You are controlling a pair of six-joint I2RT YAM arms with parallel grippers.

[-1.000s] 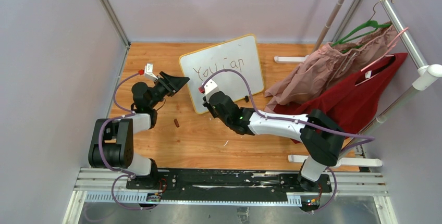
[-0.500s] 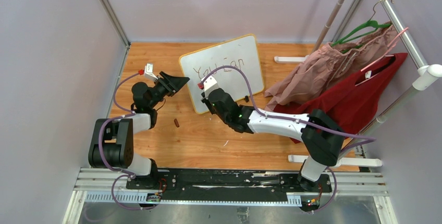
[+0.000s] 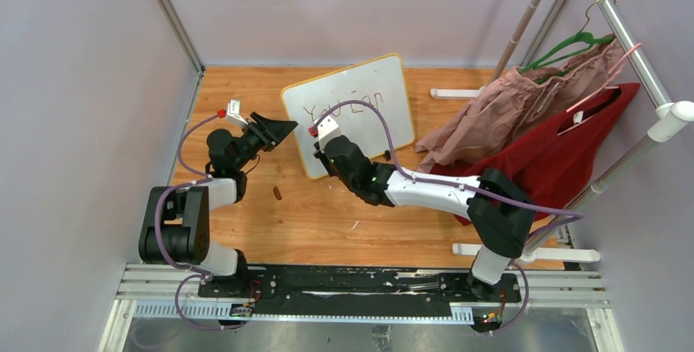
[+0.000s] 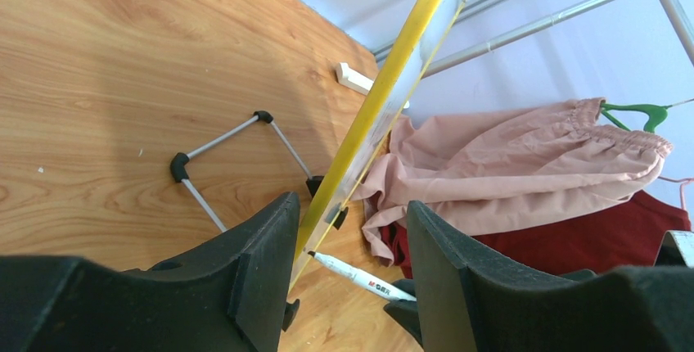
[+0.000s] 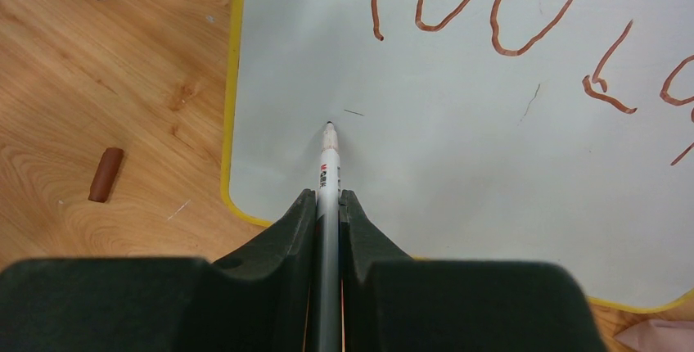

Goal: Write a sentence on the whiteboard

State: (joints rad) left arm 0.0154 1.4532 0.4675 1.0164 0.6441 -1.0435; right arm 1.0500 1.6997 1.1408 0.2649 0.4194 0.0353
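Top view, the whiteboard point(image 3: 348, 110) is standing at the table's point(image 3: 311, 213) far middle; left wrist, my left gripper point(image 4: 350, 205) is straddling its yellow edge, jaws half-open, gripping nothing; right wrist, my right gripper point(image 5: 327, 198) is clamping the marker point(image 5: 329, 168), so I'm aiming for light, even pressure below the sentence point(image 5: 524, 45).

Has the whiteboard point(image 3: 360, 98) propped on the table point(image 3: 311, 221) at its far middle, the left gripper point(image 3: 278, 129) straddling its left edge, the right gripper point(image 5: 327, 198) before its lower left part with the marker point(image 5: 329, 164) tip at the face below the sentence point(image 5: 507, 16), a cap point(image 3: 278, 193) left of its near corner, and clothes point(image 3: 524, 102) to its right.
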